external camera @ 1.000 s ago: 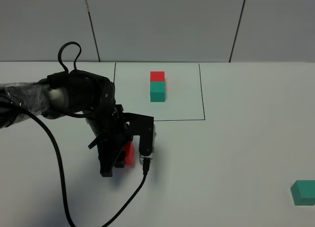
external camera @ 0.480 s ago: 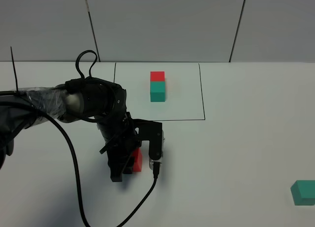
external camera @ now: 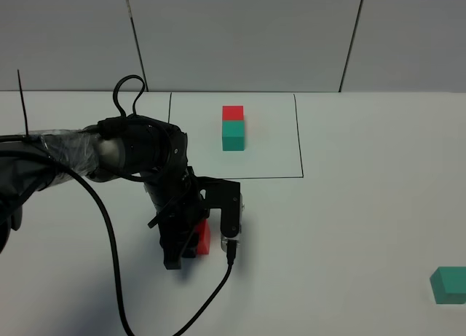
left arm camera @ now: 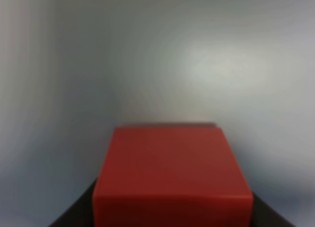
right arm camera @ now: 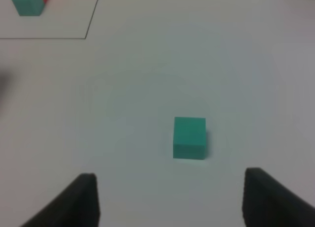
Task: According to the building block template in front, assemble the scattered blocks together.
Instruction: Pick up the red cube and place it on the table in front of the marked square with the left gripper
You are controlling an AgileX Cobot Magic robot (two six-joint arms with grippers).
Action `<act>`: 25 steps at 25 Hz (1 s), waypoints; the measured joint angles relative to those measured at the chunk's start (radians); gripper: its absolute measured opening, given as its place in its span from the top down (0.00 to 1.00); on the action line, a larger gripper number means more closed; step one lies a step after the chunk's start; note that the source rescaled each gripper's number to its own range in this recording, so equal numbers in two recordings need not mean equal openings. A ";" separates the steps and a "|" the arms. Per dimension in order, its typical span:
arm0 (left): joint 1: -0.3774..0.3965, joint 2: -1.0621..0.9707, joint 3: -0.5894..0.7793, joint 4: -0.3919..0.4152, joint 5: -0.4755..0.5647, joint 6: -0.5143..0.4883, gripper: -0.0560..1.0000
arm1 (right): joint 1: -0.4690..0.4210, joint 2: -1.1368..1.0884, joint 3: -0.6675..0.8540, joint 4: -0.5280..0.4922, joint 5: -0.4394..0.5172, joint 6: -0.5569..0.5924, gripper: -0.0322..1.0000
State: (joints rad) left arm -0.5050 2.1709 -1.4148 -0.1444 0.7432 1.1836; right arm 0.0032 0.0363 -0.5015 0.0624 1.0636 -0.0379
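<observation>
**Red in Hand, Teal Waiting**

From the high camera: clamping the red cube (external camera: pixel 203 237) in the left gripper (external camera: pixel 188 243), jaws narrowed onto its sides, low over the table (external camera: pixel 349 219), near the front frame line (external camera: pixel 269 178) and on the robot's side of it. Giving no sure sign whether resting on the surface or hanging just clear. Leaving the template (external camera: pixel 233 128) untouched inside the frame, red behind, teal in front, the two touching, most likely serving as the pattern to copy. Leaving the teal cube (external camera: pixel 448 285) well apart, alone near the right front corner of the view. Trailing a black cable (external camera: pixel 109 234) from the arm across the table, clear of both loose cubes.

From the left wrist: filling much of the view with the red cube, squared between dark fingers (left arm camera: pixel 74 218) showing only as slivers on either side. Gripping centred and level, probably for setting it down straight rather than skewed.

From the right wrist: holding the right gripper (right arm camera: pixel 171 190) wide and empty above the table, fingertips (right arm camera: pixel 83 192) apart with nothing between them. Facing the teal cube, lying flat ahead of the tips and in line with the gap, touching neither, seemingly lining up for a grab. Catching the template far off beyond the frame line.

Judging the assembly as barely begun: needing both loose cubes brought together, teal against red as in the template.
</observation>
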 joint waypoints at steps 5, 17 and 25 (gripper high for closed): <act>0.000 0.000 0.000 0.000 -0.001 0.000 0.95 | 0.000 0.000 0.000 0.000 0.000 0.000 0.42; 0.000 0.000 0.000 0.000 -0.002 0.000 0.95 | 0.000 0.000 0.000 0.000 0.000 0.000 0.42; 0.000 0.000 0.000 0.000 -0.008 0.000 0.88 | 0.000 0.000 0.000 0.000 0.000 0.000 0.43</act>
State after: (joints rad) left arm -0.5050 2.1709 -1.4148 -0.1444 0.7356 1.1836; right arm 0.0032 0.0363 -0.5015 0.0624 1.0636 -0.0379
